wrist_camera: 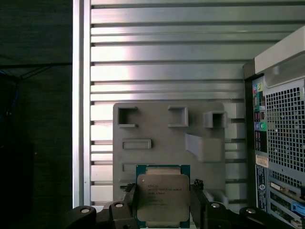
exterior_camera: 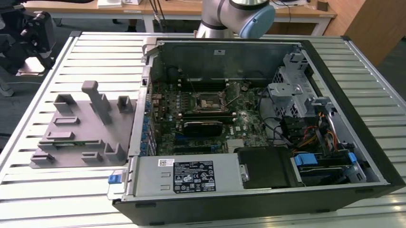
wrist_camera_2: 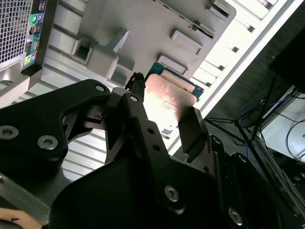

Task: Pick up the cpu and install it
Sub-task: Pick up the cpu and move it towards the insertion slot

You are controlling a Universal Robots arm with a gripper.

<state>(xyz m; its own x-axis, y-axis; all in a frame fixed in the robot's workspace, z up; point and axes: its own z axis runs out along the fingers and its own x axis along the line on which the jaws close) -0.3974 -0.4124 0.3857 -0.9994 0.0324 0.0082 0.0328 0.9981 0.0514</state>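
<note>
Pincer [wrist_camera: 163,193] clamps cpu's [wrist_camera: 163,204] opposite edges; grey tray [wrist_camera: 159,131] beneath.

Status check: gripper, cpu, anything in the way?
Gripper shut on cpu. Held over grey tray, beside computer case. Nothing seen in the way.

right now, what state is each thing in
cpu, held up above the grey tray, clamped at two opposite edges
tool, shut on the cpu
computer case, on its side, panel off, inside exposed
socket, looks empty
grey tray, flat on the slatted table beside the case
</note>
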